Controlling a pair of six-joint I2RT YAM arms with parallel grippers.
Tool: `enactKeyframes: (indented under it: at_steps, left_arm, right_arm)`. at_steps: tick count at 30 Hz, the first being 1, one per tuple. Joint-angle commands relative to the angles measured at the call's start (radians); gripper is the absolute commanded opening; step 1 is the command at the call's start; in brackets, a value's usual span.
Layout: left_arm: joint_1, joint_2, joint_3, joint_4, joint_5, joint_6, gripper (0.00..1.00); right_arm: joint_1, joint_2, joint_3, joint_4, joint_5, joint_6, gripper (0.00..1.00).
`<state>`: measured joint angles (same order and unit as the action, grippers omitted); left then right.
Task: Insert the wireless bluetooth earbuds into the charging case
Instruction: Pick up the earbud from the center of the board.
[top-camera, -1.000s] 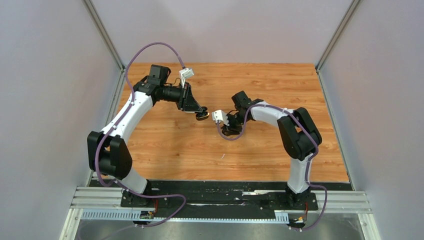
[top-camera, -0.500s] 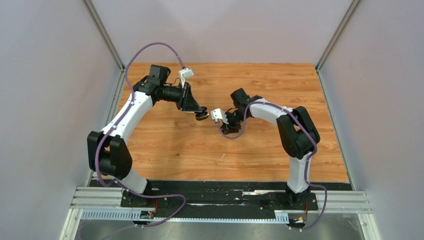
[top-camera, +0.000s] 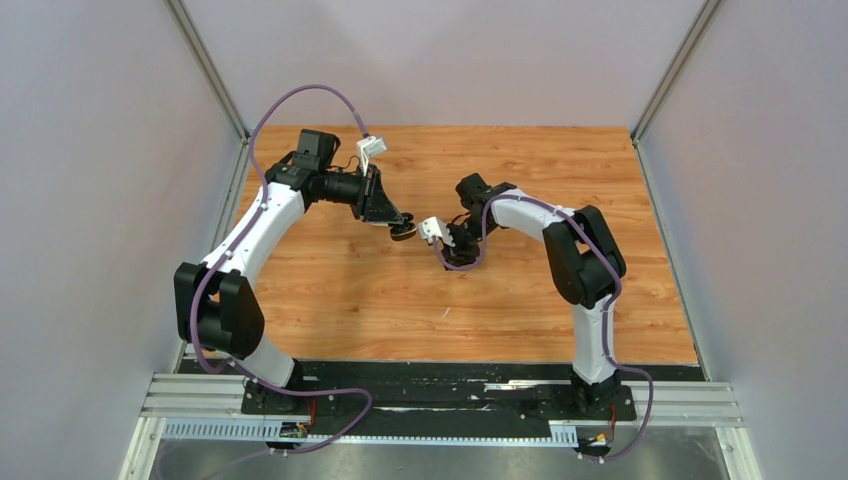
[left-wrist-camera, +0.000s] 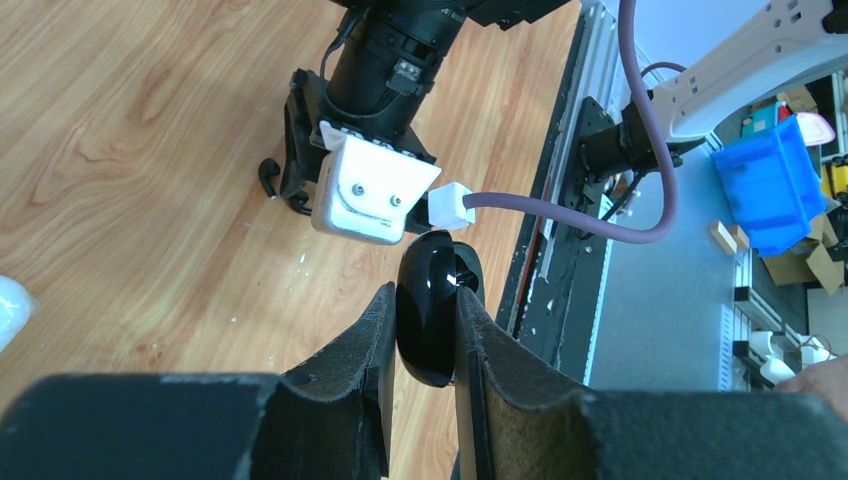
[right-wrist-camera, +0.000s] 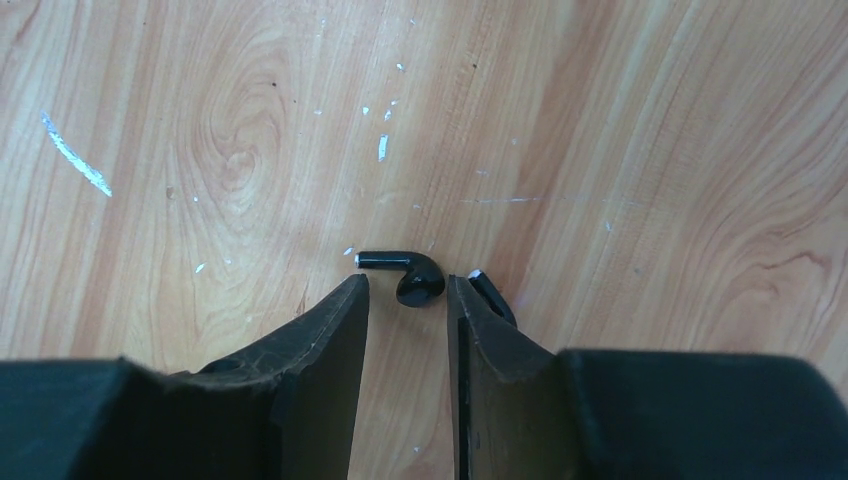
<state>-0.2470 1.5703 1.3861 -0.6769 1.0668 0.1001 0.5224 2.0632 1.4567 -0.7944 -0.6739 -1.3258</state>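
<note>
My arms meet near the middle of the wooden table (top-camera: 520, 180). My left gripper (left-wrist-camera: 425, 303) pinches the black charging case (left-wrist-camera: 430, 340) by its flat sides, above the wood. My right gripper (right-wrist-camera: 405, 284) hangs spread over a black earbud (right-wrist-camera: 412, 275) — it lies on the table between the tips, stem crosswise toward one finger. The right wrist view shows it, and a second bud (right-wrist-camera: 492, 296) half hidden beside the other finger — overhead, neither shows.

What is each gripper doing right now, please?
Left gripper: shut on the black charging case.
Right gripper: open, straddling a black earbud on the table.
</note>
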Motion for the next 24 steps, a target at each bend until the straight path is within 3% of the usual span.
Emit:
enactKeyframes:
  at_steps: [1, 15, 24]
  left_arm:
    - [0.005, -0.030, 0.004, 0.009, 0.018, 0.019, 0.00]
    - [0.005, -0.033, 0.000, 0.015, 0.017, 0.013, 0.00]
    - [0.005, -0.035, -0.005, 0.021, 0.016, 0.009, 0.00]
  right_arm:
    - [-0.001, 0.015, 0.055, -0.050, -0.039, -0.044, 0.34]
    - [0.001, 0.048, 0.080, -0.067, -0.035, -0.035, 0.30]
    - [0.001, 0.055, 0.070, -0.068, -0.044, -0.020, 0.22]
